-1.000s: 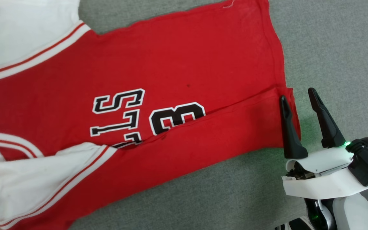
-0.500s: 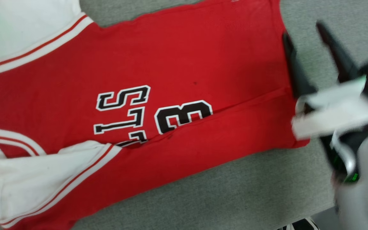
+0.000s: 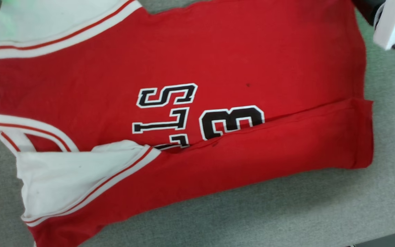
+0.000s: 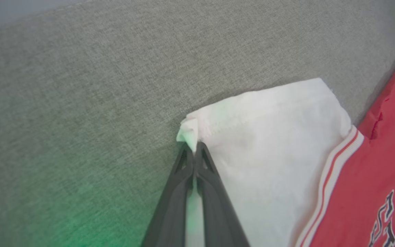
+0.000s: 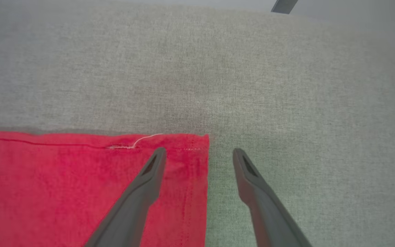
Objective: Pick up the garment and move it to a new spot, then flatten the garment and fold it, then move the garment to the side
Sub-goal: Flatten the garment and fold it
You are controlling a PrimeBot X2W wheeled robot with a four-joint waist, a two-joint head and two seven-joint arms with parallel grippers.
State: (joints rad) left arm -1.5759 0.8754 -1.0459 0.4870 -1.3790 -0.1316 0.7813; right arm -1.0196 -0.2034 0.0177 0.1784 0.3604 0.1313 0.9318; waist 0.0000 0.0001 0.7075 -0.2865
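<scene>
1. the garment [image 3: 218, 51] lies spread on the grey surface [image 3: 286, 212], chest lettering up, with its near long side folded over onto the body and covering part of the lettering.
2. one white sleeve [image 3: 67, 178] lies at the near side by the neck trim; the other white sleeve [image 4: 269, 154] lies at the far side.
3. the left gripper [image 4: 194, 151] is pinched tight on that far sleeve's outer corner, a tuft of cloth poking past the tips.
4. the right gripper [image 5: 199, 152] stands wide at the hem's far corner, one finger over red cloth, the other over bare grey; contact cannot be told.
</scene>
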